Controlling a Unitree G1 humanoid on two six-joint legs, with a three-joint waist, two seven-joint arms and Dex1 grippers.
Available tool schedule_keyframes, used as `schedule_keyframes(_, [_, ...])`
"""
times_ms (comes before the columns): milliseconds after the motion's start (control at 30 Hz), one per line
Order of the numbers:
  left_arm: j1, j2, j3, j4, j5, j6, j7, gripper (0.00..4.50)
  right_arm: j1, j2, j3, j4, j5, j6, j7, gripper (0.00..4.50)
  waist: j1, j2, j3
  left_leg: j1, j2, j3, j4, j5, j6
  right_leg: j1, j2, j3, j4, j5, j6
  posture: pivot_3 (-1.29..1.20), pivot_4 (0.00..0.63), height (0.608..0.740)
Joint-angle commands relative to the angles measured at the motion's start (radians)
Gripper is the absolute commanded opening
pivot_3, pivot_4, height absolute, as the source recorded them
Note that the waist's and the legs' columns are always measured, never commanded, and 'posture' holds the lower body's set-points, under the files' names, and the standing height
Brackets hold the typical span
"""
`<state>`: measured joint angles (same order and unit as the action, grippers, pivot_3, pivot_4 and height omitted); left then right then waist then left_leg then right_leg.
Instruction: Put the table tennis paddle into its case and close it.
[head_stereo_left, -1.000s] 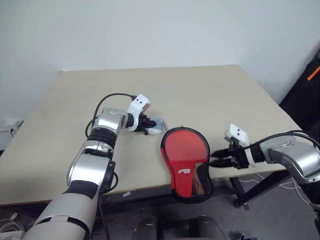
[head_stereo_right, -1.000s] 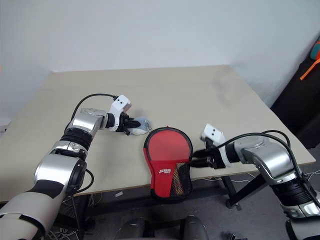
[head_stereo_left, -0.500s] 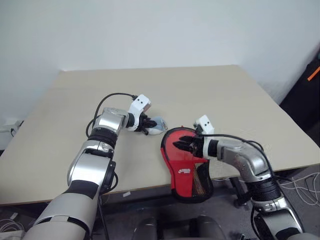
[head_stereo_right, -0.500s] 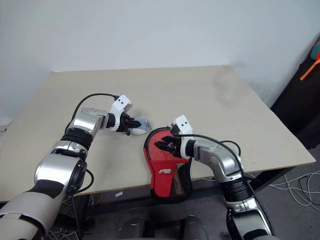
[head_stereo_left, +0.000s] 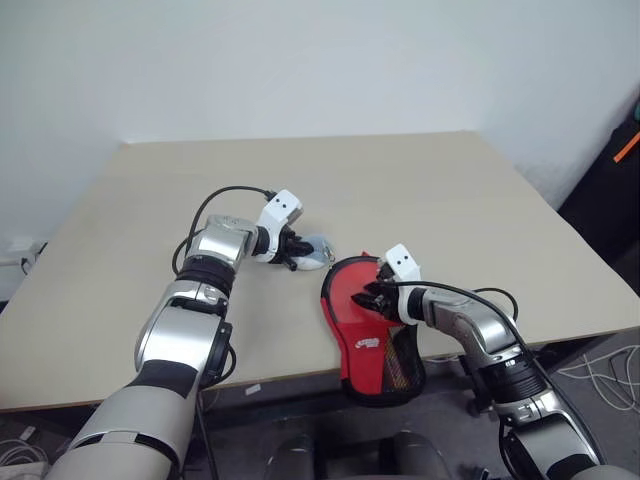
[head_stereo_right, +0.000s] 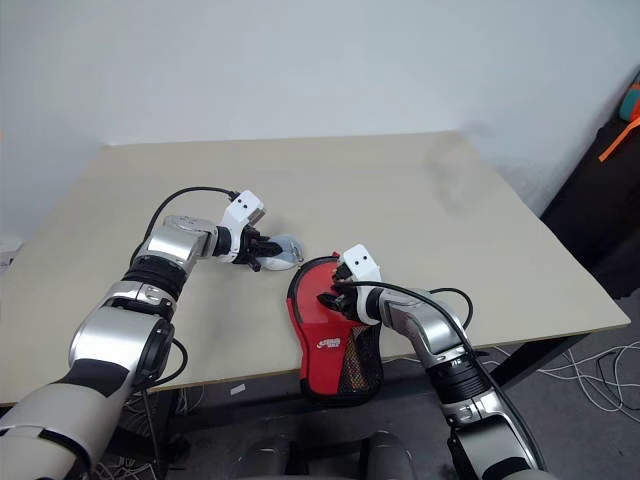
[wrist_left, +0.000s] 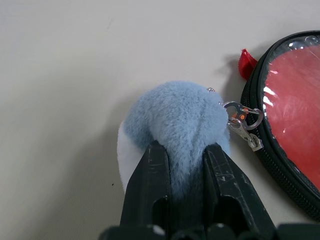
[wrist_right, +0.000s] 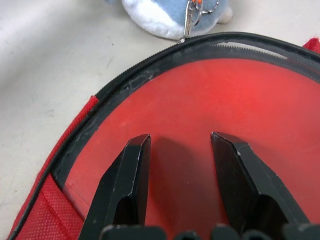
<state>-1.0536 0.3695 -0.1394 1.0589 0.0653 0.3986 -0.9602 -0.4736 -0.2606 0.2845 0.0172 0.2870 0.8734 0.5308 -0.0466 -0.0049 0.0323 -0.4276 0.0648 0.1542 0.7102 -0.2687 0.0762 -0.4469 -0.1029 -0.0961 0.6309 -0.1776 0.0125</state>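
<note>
Paddle in case, handle end toward the surface's near edge.
Round red-faced table tennis paddle (head_stereo_left: 362, 300) lies inside black-edged clear-fronted case (head_stereo_left: 385, 385); right tool (wrist_right: 181, 160) apart above its face; left tool (wrist_left: 182, 165) clamped on fluffy blue-white plush charm (wrist_left: 172, 117).

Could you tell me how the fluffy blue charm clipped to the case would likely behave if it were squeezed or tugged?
The blue plush charm probably squashes easily: its fur bulges around the left gripper pinching it. It looks light and unlikely to roll. Tugging it would likely drag the case too, since a metal clip appears to join them.
</note>
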Motion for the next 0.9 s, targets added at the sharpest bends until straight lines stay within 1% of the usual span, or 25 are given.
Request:
schedule_keyframes(33, [-0.061, -0.009, 0.013, 0.011, -0.004, -0.023, 0.01, 0.68, 0.038, 0.006, 0.054, 0.049, -0.019, 0.11, -0.007, 2.05, 0.0, 0.0, -0.001, 0.0, 0.0, 0.0, 0.0, 0.0, -0.001, 0.0, 0.0, 0.0, 0.0, -0.001, 0.001, 0.0, 0.0, 0.724])
schedule_keyframes(267, [-0.116, -0.036, 0.011, 0.067, -0.001, -0.067, -0.001, 0.68, 0.047, 0.022, 0.062, 0.057, -0.042, 0.13, -0.028, 2.05, 0.0, -0.001, -0.006, 0.001, 0.0, -0.001, 0.0, -0.001, -0.001, 0.001, 0.0, -0.001, 0.0, -0.002, 0.003, 0.0, 0.0, 0.724])
schedule_keyframes(567, [-0.191, -0.094, -0.004, 0.188, 0.06, -0.149, 0.102, 0.68, 0.055, 0.03, 0.074, 0.05, -0.063, 0.14, -0.04, 2.05, 0.001, -0.005, -0.014, 0.001, 0.0, -0.002, 0.0, -0.001, -0.001, 0.001, 0.0, -0.001, 0.0, -0.002, 0.003, 0.0, 0.0, 0.724])
schedule_keyframes(767, [-0.25, -0.132, 0.051, 0.24, 0.052, -0.165, 0.23, 0.68, 0.071, 0.034, 0.083, 0.032, -0.074, 0.142, -0.039, 2.05, 0.001, -0.005, -0.014, 0.001, 0.0, -0.003, 0.0, -0.001, -0.001, 0.001, 0.0, -0.001, 0.0, -0.002, 0.003, 0.0, 0.0, 0.724])
schedule_keyframes(900, [-0.274, -0.163, 0.09, 0.257, 0.032, -0.162, 0.281, 0.68, 0.078, 0.036, 0.086, 0.025, -0.081, 0.142, -0.042, 2.05, 0.001, -0.005, -0.014, 0.001, 0.0, -0.004, 0.0, -0.001, -0.001, 0.001, 0.0, -0.001, 0.0, -0.002, 0.003, 0.0, 0.0, 0.724])
